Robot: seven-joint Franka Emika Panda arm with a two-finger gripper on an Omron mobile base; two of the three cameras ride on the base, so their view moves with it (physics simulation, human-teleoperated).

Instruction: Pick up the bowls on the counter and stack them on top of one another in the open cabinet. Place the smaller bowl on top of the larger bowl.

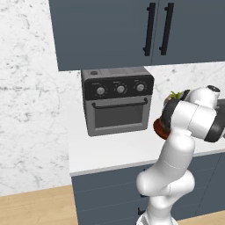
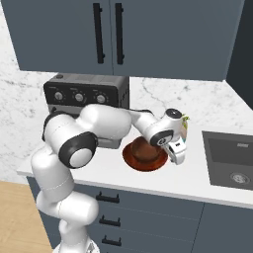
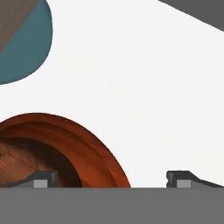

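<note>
Gripper (image 3: pixel 111 178) jaws spread wide, grasping nothing, one tip over larger bowl (image 3: pixel 94 151) rim, other over bare table (image 3: pixel 144 87). Arm bent at elbow, reaching right, wrist angled down. Smaller bowl (image 2: pixel 143 148) sits inside larger bowl on table, beside plant pot (image 3: pixel 26 48).

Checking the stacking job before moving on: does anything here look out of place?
Yes. The smaller bowl already sits inside the larger bowl, but the stack is on the counter by the toaster oven, not in a cabinet.
</note>
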